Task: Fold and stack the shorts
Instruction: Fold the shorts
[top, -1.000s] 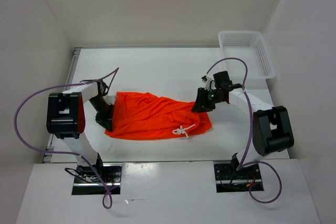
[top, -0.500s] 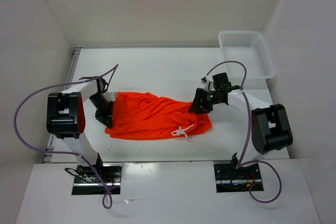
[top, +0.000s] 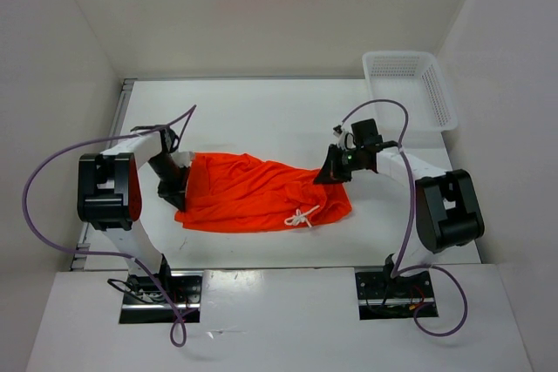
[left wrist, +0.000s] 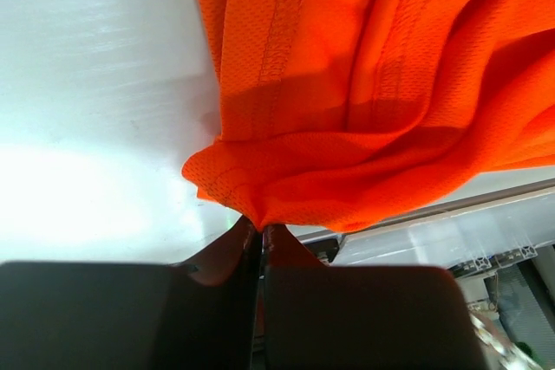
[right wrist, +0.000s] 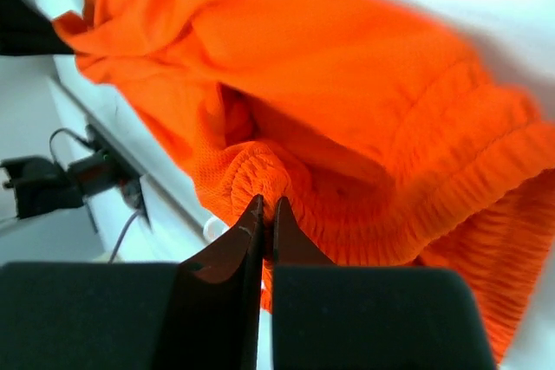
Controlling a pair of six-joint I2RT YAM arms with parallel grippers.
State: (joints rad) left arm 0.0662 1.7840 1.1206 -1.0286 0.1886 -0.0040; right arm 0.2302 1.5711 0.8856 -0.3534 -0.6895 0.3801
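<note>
Just now the right gripper [right wrist: 264,205] closed tight on the shorts [top: 253,193] at its tips; with the left gripper [left wrist: 260,227] pinching too, folding looked ready.

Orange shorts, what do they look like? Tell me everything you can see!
The shorts are bright orange, made of soft, mesh-looking cloth. They lie crumpled and wrinkly on the white table, stretched out from left to right. A knotted white drawstring lies on their near right part, by the gathered waistband. The left gripper pinches a corner at their left end. The right gripper pinches the waistband at their right end. Both are shut on the cloth.
</note>
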